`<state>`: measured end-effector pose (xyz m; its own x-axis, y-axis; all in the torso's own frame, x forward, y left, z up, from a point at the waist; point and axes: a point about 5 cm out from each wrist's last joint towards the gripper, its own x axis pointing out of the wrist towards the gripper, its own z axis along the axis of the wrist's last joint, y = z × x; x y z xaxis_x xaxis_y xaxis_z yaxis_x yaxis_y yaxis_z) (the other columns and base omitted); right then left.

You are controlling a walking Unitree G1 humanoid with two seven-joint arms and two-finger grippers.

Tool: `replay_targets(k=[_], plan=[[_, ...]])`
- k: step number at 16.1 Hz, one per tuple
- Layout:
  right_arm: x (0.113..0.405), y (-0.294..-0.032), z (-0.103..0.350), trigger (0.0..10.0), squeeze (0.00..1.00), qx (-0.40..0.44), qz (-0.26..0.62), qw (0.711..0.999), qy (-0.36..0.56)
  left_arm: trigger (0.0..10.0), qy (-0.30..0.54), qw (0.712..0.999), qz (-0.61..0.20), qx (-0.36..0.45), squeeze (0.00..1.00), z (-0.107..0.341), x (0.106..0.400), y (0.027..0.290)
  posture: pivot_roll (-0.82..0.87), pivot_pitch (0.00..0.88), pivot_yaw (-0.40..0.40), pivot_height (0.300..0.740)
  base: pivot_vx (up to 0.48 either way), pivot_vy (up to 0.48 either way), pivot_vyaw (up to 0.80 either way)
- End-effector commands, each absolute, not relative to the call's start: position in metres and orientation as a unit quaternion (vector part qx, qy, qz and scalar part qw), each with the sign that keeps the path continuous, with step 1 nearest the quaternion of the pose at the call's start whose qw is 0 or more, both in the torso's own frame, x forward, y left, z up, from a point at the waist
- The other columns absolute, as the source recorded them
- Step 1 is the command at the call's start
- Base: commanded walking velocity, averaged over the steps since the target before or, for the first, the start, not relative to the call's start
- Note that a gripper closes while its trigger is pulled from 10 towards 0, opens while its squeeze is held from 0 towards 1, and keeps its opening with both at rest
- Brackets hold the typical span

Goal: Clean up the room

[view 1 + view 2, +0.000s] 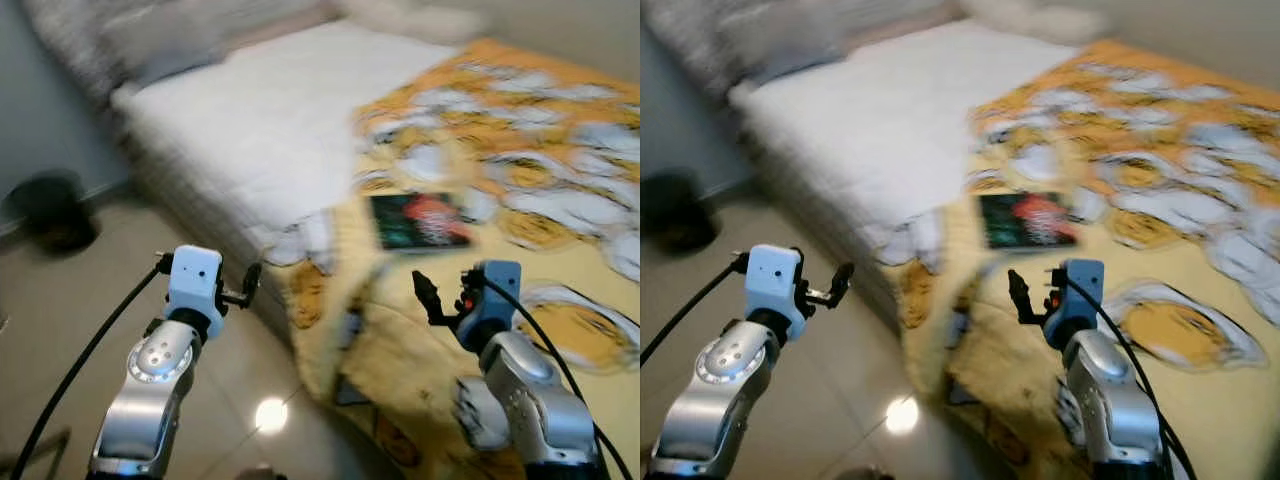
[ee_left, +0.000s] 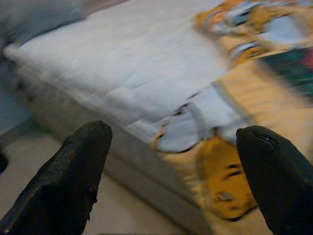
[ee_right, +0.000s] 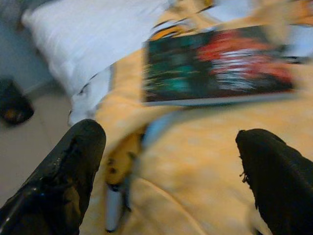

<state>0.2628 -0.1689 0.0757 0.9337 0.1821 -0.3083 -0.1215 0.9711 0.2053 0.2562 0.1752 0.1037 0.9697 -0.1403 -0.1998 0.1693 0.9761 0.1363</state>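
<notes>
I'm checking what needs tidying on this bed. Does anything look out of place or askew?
A dark book lies loose on the yellow patterned blanket. The blanket covers one side of the bed and slumps off its corner toward the floor. Both grippers, left and right, are open and hold nothing.

Yellow-orange blanket (image 1: 520, 180) with white and grey patches; white mattress (image 1: 260, 130); dark book (image 1: 418, 221) with teal and red cover; beige floor (image 1: 60, 300); black claw fingers (image 2: 68, 181) on silver arms.
</notes>
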Motion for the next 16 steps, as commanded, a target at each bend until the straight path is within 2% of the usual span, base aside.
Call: replay_targets(k=[1,8,11,12,13,16], plan=[[0.264,-0.162,0.081,10.0,0.00,0.092,0.097,0.979,0.157,10.0,0.093,0.990,-0.079,0.077,0.60,0.106,0.257,0.176,-0.01,0.000,0.031,0.740,0.337,0.000,0.00],[0.266,-0.159,0.079,10.0,0.00,0.094,0.114,0.975,0.167,10.0,0.096,0.987,-0.099,0.088,0.58,0.107,0.256,0.168,0.00,0.000,0.020,0.740,0.325,0.000,0.00],[0.265,-0.164,0.077,10.0,0.00,0.110,0.103,0.972,0.182,10.0,0.094,0.983,-0.118,0.106,0.56,0.110,0.253,0.165,0.01,0.000,0.021,0.740,0.000,0.000,0.00],[0.263,-0.166,0.077,10.0,0.13,0.129,0.100,0.970,0.180,10.0,0.094,0.981,-0.132,0.108,0.57,0.110,0.252,0.164,0.01,0.000,0.024,0.740,0.000,0.000,0.00],[0.262,-0.171,0.073,10.0,1.00,0.140,0.083,0.969,0.185,10.0,0.095,0.977,-0.153,0.115,0.57,0.110,0.251,0.164,0.01,0.000,0.027,0.740,0.000,0.000,0.00],[0.265,-0.176,0.068,10.0,1.00,0.174,0.080,0.964,0.182,10.0,0.114,0.957,-0.228,0.135,0.57,0.108,0.252,0.163,0.00,0.000,0.032,0.740,0.000,0.000,0.00]])
